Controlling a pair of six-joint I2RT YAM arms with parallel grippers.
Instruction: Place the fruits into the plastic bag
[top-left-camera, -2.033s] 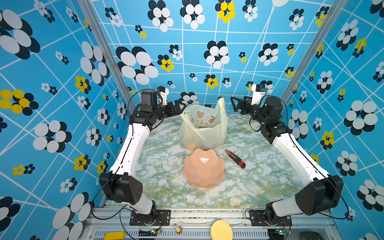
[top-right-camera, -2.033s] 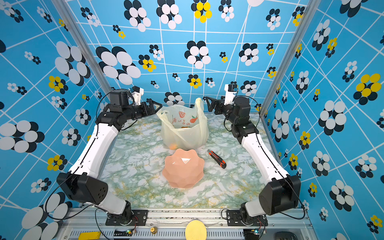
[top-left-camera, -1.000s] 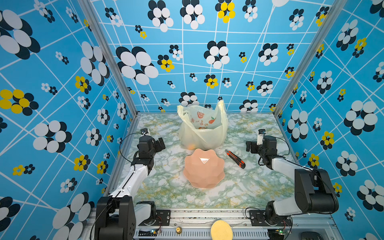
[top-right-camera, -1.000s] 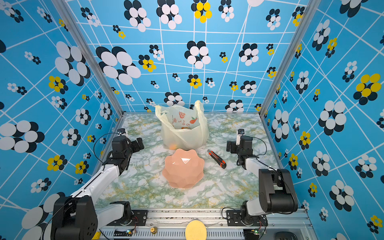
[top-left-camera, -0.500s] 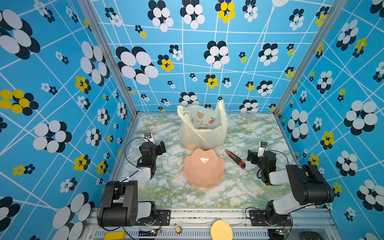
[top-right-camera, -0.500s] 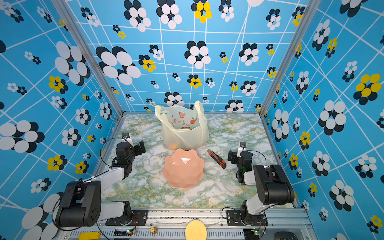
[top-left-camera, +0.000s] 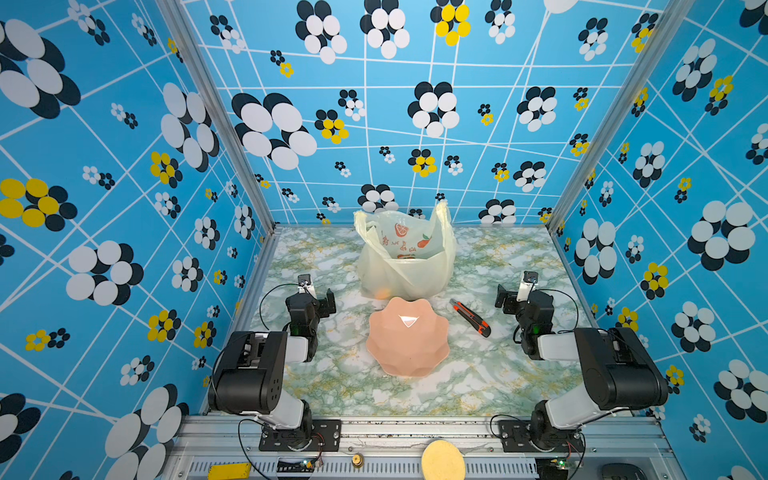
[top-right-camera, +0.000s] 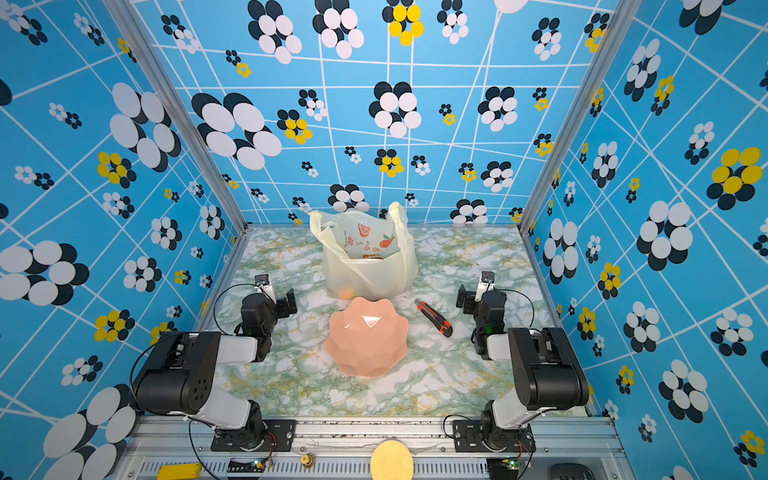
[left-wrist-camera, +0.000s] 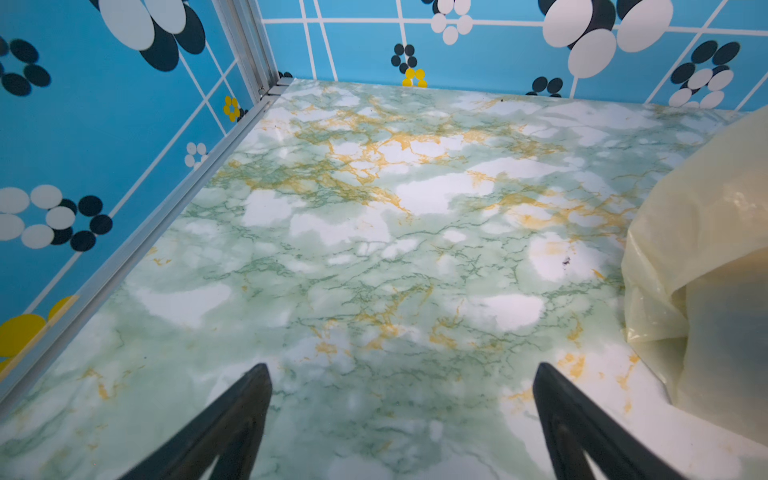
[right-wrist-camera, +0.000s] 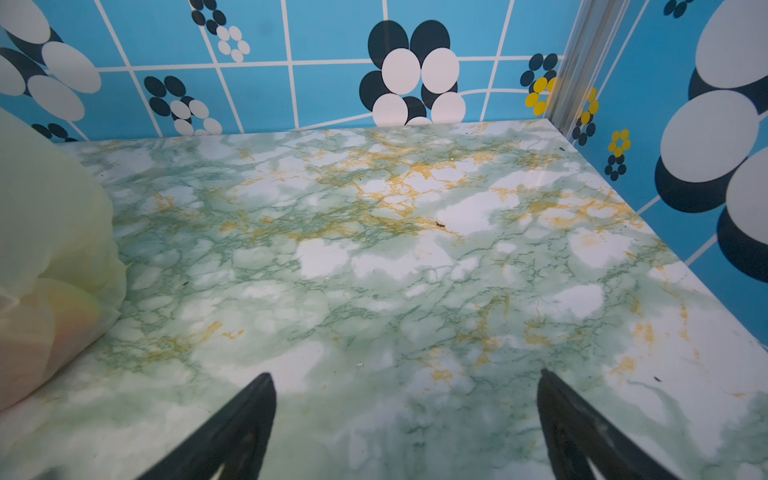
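Observation:
The plastic bag (top-left-camera: 403, 257) (top-right-camera: 368, 257) stands upright and open-mouthed at the middle back of the table, its two handle loops sticking up. The fruits are hidden inside it. Only an orange patch (top-left-camera: 380, 293) (top-right-camera: 345, 294) shows through its lower wall. My left gripper (top-left-camera: 321, 297) (top-right-camera: 279, 300) rests low to the left of the bag, open and empty. My right gripper (top-left-camera: 512, 297) (top-right-camera: 473, 297) rests low to the right, also open and empty. In the left wrist view the left gripper (left-wrist-camera: 401, 370) hangs over bare marble beside the bag (left-wrist-camera: 706, 249). The right wrist view shows the right gripper (right-wrist-camera: 407, 374) the same way, with the bag (right-wrist-camera: 50, 249) at the side.
An empty pink scalloped dish (top-left-camera: 409, 336) (top-right-camera: 365, 336) sits just in front of the bag. A red-and-black utility knife (top-left-camera: 471, 318) (top-right-camera: 434, 318) lies to the right of the dish. Both arms are folded back near the front rail. Blue patterned walls enclose three sides.
Both arms have pulled back from the bag's top at the rear and folded down toward the front sides of the table. The bag stays standing open.

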